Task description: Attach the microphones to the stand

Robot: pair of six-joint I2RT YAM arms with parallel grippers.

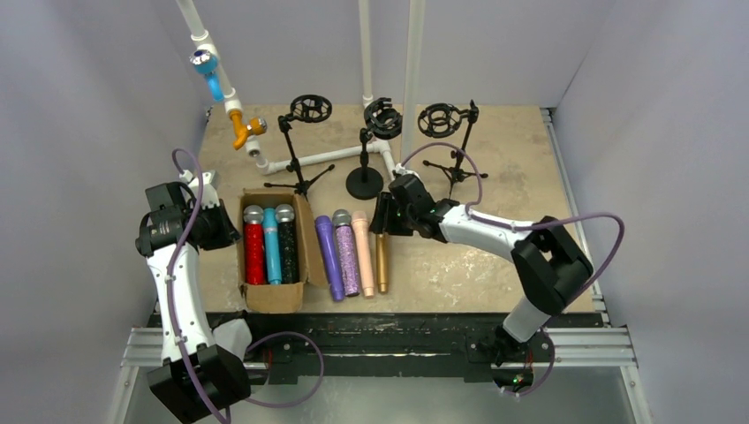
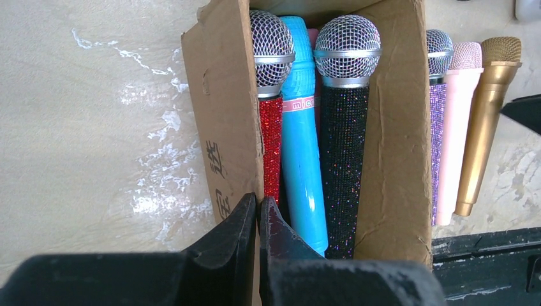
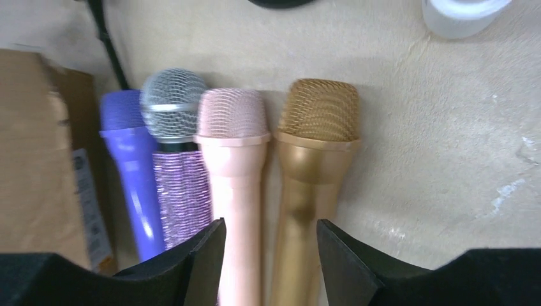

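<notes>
Table (image 3: 440, 127): gold microphone (image 3: 319, 121), perhaps beneath hand (image 3: 271, 233)

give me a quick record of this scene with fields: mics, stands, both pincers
box: cardboard box holds red glitter mic, blue mic, black glitter mic
table, right of box: purple mic, purple glitter mic, pink mic, gold mic
back: three stands, ring mounts look empty
left pincer: shut, beside the box's left wall
right pincer: open, over the pink and gold mics, gripping nothing

Top view overhead, far; wrist views close — share microphones (image 3: 233, 166)
</notes>
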